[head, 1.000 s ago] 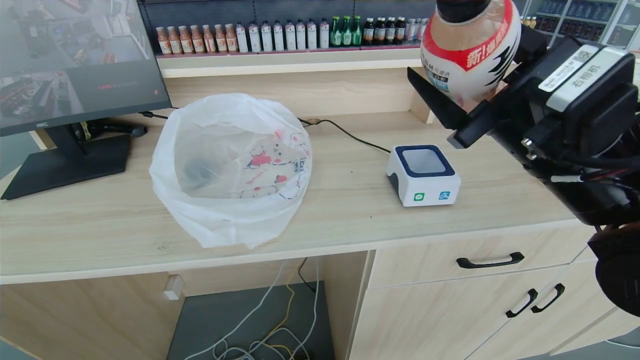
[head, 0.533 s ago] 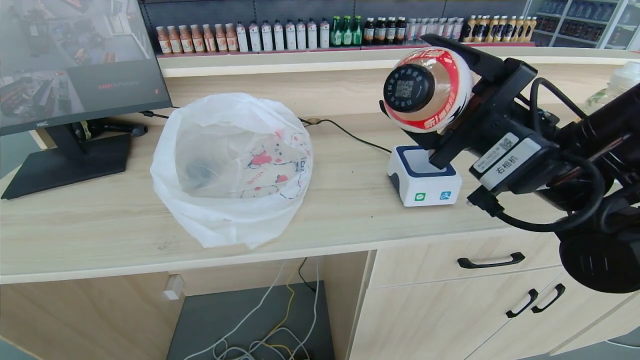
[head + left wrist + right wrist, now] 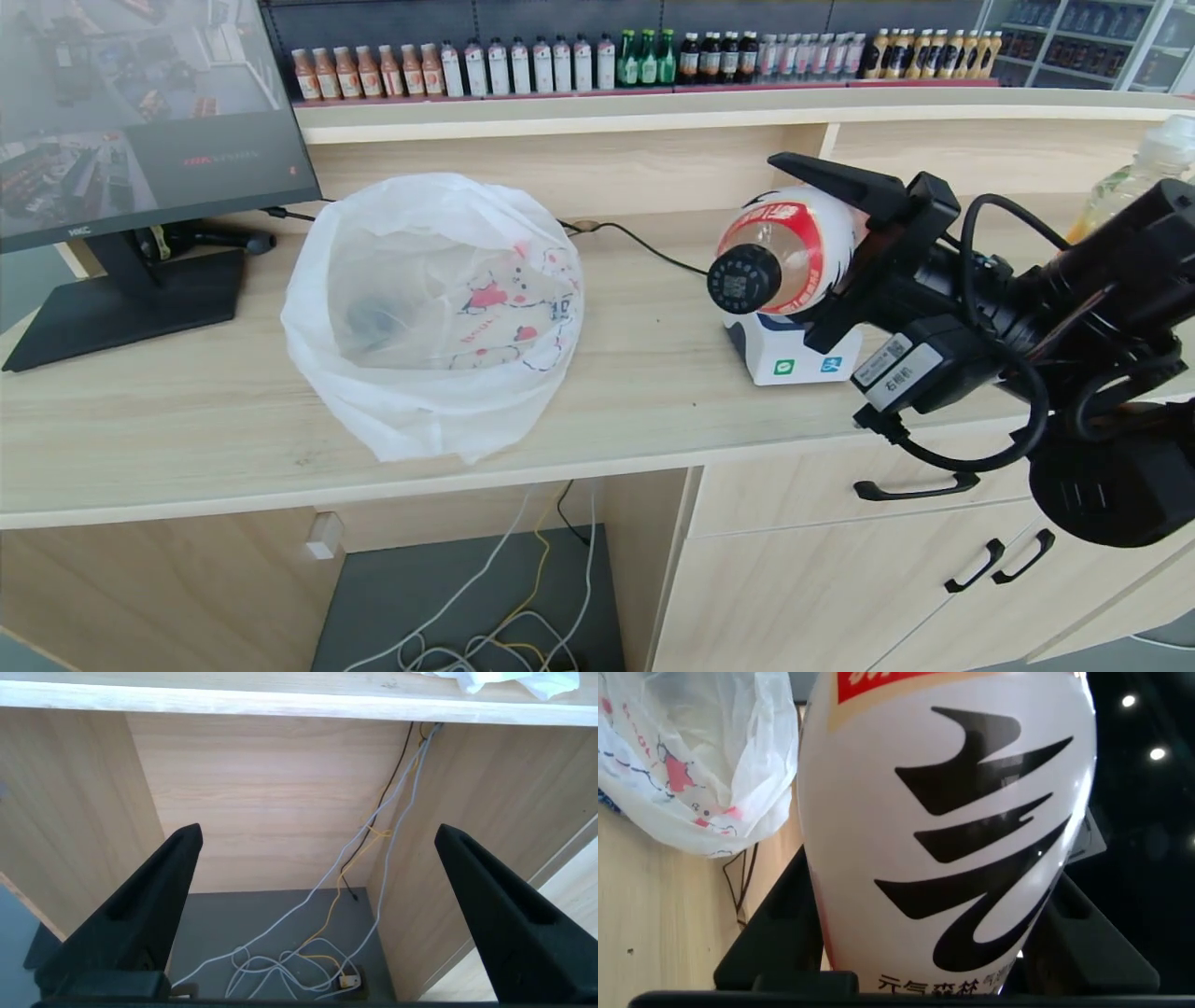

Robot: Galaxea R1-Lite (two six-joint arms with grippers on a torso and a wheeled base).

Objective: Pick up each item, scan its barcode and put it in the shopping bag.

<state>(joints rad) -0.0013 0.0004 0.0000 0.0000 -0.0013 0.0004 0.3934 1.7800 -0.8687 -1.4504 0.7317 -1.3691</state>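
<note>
Right of centre in the head view, the right gripper (image 3: 792, 254) holds a bottle (image 3: 810, 233) on its side, its jaws pinching the white, red-banded body from above and below. The bottle's black cap (image 3: 744, 278) points toward the left of the frame. The bottle hangs just above the scanner (image 3: 794, 359), a small white box standing on the tabletop (image 3: 187, 411), and covers most of the scanner's top face. In the right wrist view the bottle (image 3: 952, 831) sits close up between the dark jaws, with part of the shopping bag (image 3: 691, 756) on the tabletop beyond it. In the head view the shopping bag (image 3: 434, 317), white translucent plastic with a red cartoon print, stands open at centre left, well apart from the scanner. A dark shape (image 3: 373, 322) lies inside it, possibly an item, though the plastic veils it too much to tell. A monitor (image 3: 140, 103) stands at the upper left, and a shelf (image 3: 560, 93) of drinks runs along the top of the frame. The left gripper (image 3: 318, 835) hangs below the tabletop edge, its jaws spread wide and holding nothing, facing a recess where loose cables (image 3: 308, 952) lie on the floor.
</note>
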